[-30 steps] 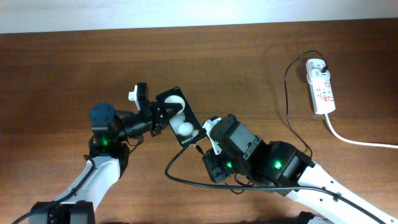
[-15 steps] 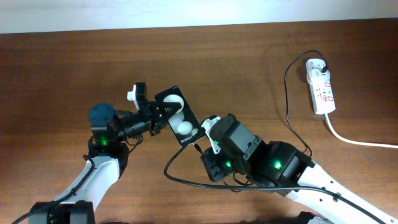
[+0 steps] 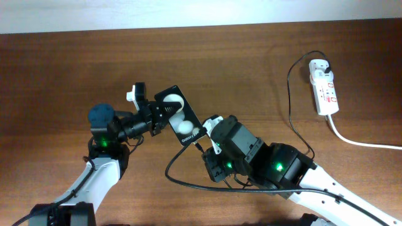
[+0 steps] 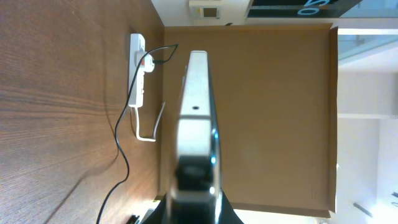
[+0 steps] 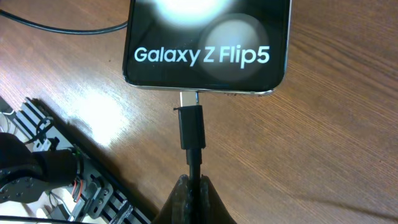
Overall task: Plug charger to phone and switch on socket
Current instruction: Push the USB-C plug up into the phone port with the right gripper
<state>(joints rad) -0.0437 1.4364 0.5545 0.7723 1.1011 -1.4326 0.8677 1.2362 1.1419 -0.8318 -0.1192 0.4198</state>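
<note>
Right gripper [image 5: 191,190] pinching charger [image 5: 191,127]; plug tip meets phone [image 5: 208,43] port, 12 o'clock from gripper. Left gripper [image 3: 162,115] clamped on phone.

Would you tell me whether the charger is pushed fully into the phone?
No, on the charger bare metal shows between the black plug and the edge of the phone.

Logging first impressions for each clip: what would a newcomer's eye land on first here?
The phone stands out at centre-left, clamped by the left gripper, with "Galaxy Z Flip5" bright on its screen. The right gripper pinches the charger, whose metal tip meets the port in the phone's bottom edge and partly shows. The white socket lies at the far right.
</note>
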